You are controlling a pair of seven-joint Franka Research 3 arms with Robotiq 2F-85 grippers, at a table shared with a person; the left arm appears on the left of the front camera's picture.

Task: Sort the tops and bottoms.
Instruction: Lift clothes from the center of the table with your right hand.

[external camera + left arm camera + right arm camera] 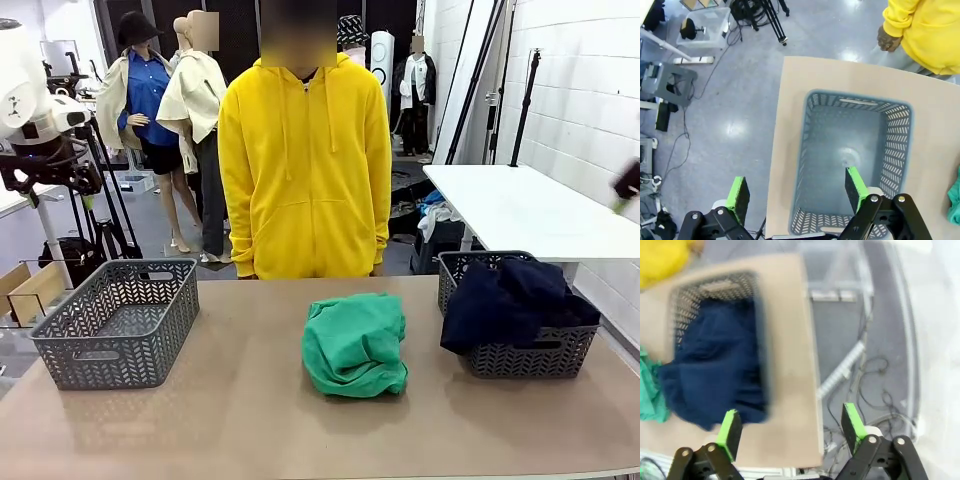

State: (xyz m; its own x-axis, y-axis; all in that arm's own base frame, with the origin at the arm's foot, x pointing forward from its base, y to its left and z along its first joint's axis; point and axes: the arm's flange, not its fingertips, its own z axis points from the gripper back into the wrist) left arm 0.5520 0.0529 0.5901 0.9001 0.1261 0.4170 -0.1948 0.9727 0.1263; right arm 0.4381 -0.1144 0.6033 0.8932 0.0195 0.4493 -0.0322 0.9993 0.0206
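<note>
**A:** Tops and bottoms first, from the front: the green garment [354, 343] lies bunched mid-worktop, while the navy garments [510, 297] fill the right basket [520, 355] at the right edge and hang over its rim. The left basket [120, 322] at the left edge holds nothing.

**B:** Risk there?

**A:** I'd judge the soft green bundle could unfold when lifted and drag across the worktop, or snag a basket wall.

**B:** Left wrist view?

**A:** The left end effector [797, 195] hangs with jaws wide apart over the left basket's [850, 150] near corner, gripping nothing.

**B:** Right wrist?

**A:** Blurred. The right end effector [790, 427] is spread wide and empty, above the worktop's [790, 390] edge beside the navy pile [715, 370]. A pinch there might catch overhanging cloth.
</note>
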